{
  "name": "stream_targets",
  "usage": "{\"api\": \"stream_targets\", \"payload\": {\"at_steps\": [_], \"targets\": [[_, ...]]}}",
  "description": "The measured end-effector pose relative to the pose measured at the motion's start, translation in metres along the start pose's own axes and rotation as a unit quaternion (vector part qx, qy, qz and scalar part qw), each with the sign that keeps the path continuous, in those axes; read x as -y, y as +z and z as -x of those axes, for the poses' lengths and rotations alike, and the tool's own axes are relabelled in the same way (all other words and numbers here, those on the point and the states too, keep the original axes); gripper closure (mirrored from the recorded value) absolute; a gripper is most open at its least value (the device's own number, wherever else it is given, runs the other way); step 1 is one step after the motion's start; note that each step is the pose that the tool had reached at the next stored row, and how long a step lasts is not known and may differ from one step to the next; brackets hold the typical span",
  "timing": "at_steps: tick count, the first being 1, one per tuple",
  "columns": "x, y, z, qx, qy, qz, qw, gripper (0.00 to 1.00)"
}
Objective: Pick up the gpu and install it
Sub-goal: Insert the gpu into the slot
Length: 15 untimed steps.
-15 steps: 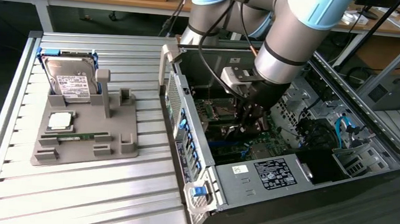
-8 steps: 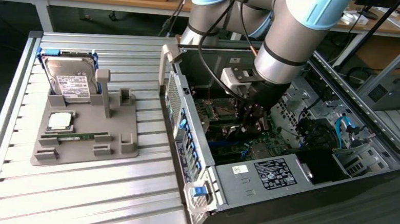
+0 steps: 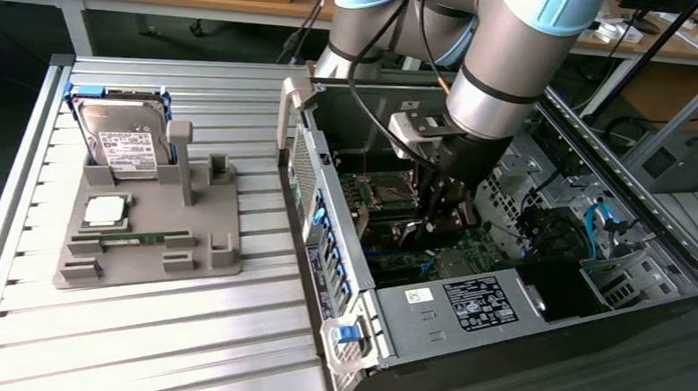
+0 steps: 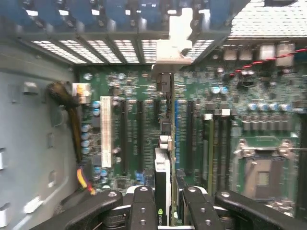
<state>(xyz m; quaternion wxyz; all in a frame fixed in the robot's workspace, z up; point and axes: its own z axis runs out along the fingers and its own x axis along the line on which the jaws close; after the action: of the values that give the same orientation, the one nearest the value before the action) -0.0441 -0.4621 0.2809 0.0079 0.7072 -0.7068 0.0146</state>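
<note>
The gpu (image 4: 162, 177) appears edge-on in the wrist view, a thin card with a black cooler edge, and its silver end bracket (image 4: 176, 43) lies against the case's rear slot openings. My gripper (image 4: 165, 211) is shut on the card, one black finger (image 4: 143, 207) on each side. The card stands upright over the long expansion slots (image 4: 140, 134) of the green motherboard. Whether it sits in a slot I cannot tell. In the exterior view my gripper (image 3: 441, 220) reaches down deep inside the open computer case (image 3: 324, 203), just above the motherboard.
On the slatted table at the exterior view's left, a grey fixture (image 3: 143, 238) holds a hard drive (image 3: 122, 143), a CPU (image 3: 104, 210) and a RAM stick (image 3: 132, 236). Inside the case are the CPU socket (image 4: 261, 172), a cable bundle (image 4: 72, 120) and a labelled power supply (image 3: 475, 302).
</note>
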Motion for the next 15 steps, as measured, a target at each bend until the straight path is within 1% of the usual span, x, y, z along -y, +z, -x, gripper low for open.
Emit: {"api": "stream_targets", "payload": {"at_steps": [5,9,10,13,14,15], "targets": [[-0.0022,-0.0001,0.0003,0.0,0.002,0.0,1.0,0.73],[-0.0024,0.0002,0.0004,0.0,0.021,0.0007,0.9998,0.73],[-0.0032,0.0003,0.0005,0.0003,0.021,0.0007,0.9998,0.73],[-0.0077,0.0007,0.0007,0.0045,0.021,0.0008,0.9998,0.73],[-0.0084,0.0009,0.0011,0.0065,0.021,0.0008,0.9998,0.73],[-0.0088,0.0011,0.0014,0.0097,0.021,0.0009,0.9997,0.73]]}}
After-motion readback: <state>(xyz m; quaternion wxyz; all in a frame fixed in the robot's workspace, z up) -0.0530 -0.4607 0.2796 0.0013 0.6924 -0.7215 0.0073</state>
